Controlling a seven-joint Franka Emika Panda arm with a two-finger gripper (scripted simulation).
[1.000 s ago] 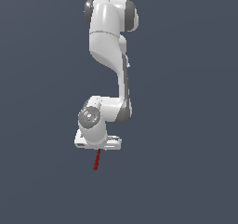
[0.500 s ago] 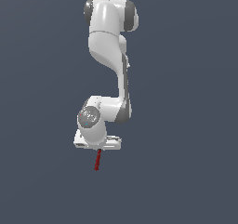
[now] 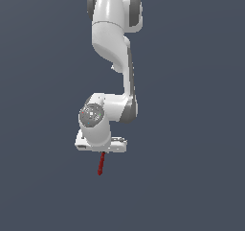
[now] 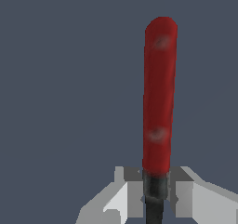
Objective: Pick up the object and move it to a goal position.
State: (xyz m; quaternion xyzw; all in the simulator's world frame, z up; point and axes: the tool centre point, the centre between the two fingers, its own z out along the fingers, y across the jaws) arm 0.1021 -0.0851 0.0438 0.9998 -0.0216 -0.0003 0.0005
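The object is a thin stick-like tool with a red handle (image 3: pixel 101 163). In the exterior view it hangs down from under my gripper (image 3: pixel 102 152), whose fingers are hidden by the hand. In the wrist view the red handle (image 4: pixel 159 93) sticks out away from the camera. Its black end (image 4: pixel 155 195) is clamped between my two grey fingertips (image 4: pixel 180 190). The gripper (image 4: pixel 155 190) is shut on the tool at that black end.
The white arm (image 3: pixel 115 43) rises above the hand in the exterior view. Around it is only a plain dark grey background (image 3: pixel 191 129).
The wrist has turned a little, so the round joint cap faces the camera more. The hand and the tool stay at about the same place.
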